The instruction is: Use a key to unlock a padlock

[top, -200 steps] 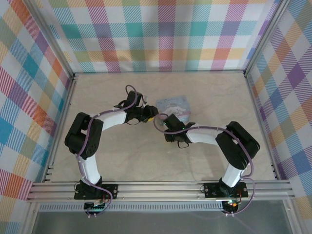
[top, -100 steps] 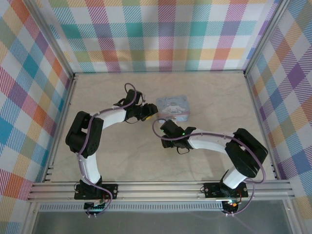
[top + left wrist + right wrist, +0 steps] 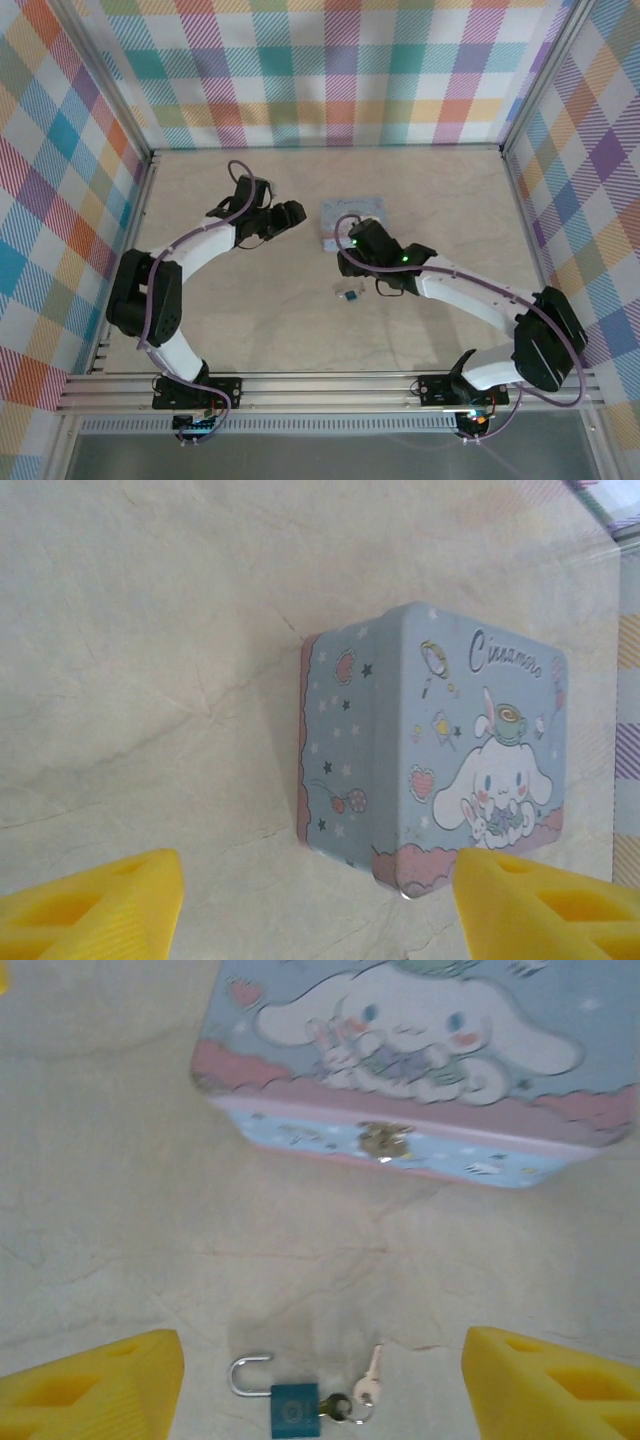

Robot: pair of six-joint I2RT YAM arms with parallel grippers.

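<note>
Both grippers, left (image 3: 318,905) and right (image 3: 322,1370), stand spread and empty. The padlock (image 3: 293,1408), at six o'clock from the tin (image 3: 420,1080), looks sprung open with the key (image 3: 368,1374) alongside, so little seems left.

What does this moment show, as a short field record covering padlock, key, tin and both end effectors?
padlock: blue body, flat on the table, shackle looks swung open with one leg free
key: small, silver, on a ring beside the padlock body
tin: pale blue, cartoon print, lid down, apart from the padlock
left end effector: open, empty, facing the tin
right end effector: open, empty, above the padlock, not touching it
</note>
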